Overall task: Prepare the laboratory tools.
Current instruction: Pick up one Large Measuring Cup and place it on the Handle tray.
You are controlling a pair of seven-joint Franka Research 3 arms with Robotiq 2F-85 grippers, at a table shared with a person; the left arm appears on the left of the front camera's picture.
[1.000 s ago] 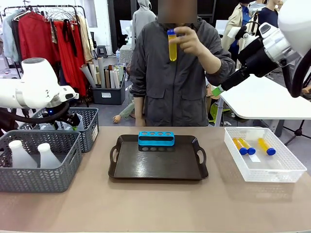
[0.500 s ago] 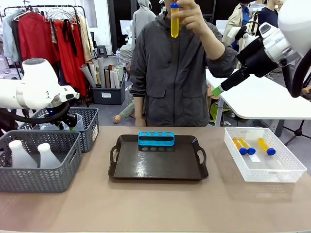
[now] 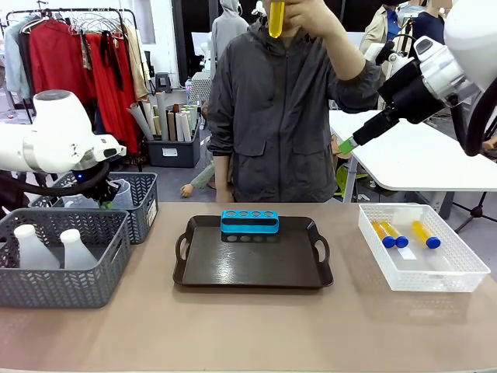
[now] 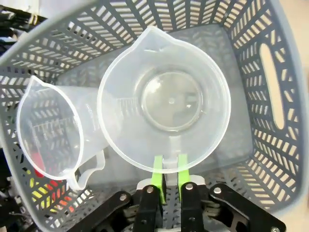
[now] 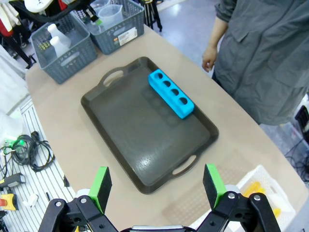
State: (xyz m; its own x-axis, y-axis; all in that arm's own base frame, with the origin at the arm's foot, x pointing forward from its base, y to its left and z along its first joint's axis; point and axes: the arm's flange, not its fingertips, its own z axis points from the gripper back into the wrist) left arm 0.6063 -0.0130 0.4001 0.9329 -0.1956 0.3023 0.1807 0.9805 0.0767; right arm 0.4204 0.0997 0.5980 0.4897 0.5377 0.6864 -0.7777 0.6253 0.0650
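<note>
L pincer (image 4: 169,166): clamped on beaker (image 4: 164,96) handle in mesh basket (image 4: 241,43), prob. to lift it out.
R pincer (image 5: 157,186): gaping, holds nothing, parked high to right of tray (image 5: 130,125).

No text can be read; a white label (image 5: 121,35) on the basket (image 5: 130,14) wall facing the tray (image 5: 140,125) is blurred.

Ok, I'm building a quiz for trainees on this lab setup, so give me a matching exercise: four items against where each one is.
Items:
1. blue rack
2. measuring beaker
3. white bottles
4. test tube held high

Places:
A. in the person's hand
B. on the dark tray
C. pinched by the left gripper
D. in the nearer grey basket

Pairs: 1-B, 2-C, 3-D, 4-A
</note>
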